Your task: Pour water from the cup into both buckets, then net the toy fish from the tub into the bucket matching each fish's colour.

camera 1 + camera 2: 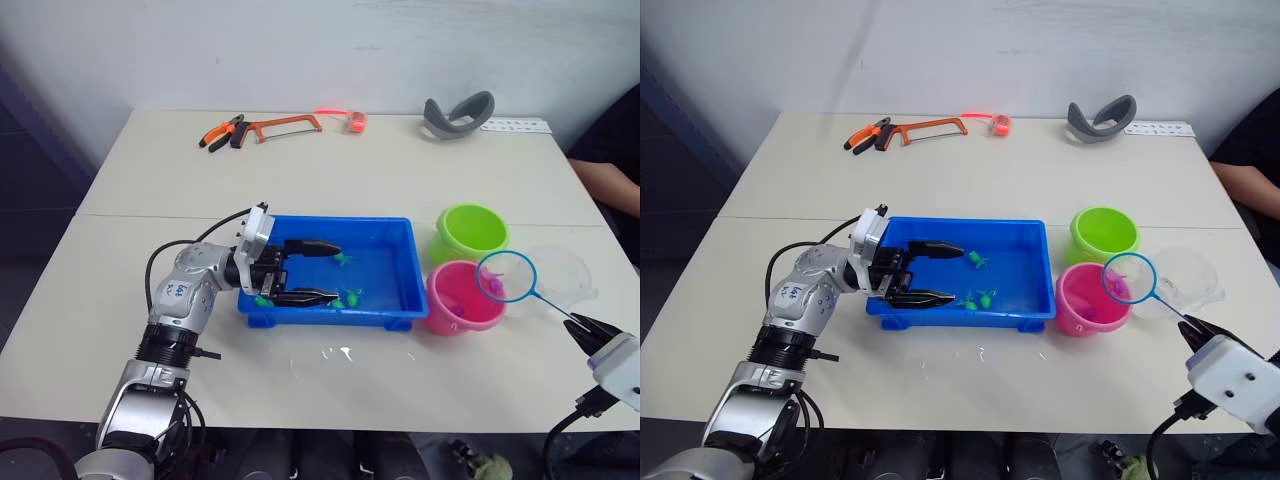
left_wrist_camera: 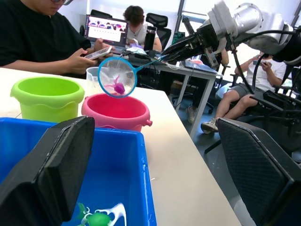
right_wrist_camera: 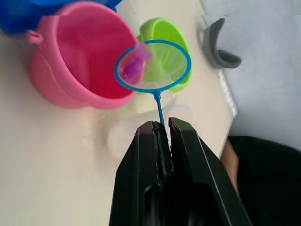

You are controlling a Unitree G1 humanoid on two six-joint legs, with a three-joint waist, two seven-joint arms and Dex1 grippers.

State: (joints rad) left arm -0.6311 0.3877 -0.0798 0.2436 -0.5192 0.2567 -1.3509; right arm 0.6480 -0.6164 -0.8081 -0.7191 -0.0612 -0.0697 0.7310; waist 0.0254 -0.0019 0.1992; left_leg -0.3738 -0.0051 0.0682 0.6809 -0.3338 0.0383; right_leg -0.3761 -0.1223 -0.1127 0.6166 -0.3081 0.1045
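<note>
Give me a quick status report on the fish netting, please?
Right pincer shut on net, pink fish inside, hoop above pink bucket. Left pincer open over tub. Green fish remain. Nothing blocking.

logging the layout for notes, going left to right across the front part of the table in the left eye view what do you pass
left pincer open over the blue tub → green toy fish in the tub → pink bucket → net holding a pink fish → right pincer shut on the net handle
</note>
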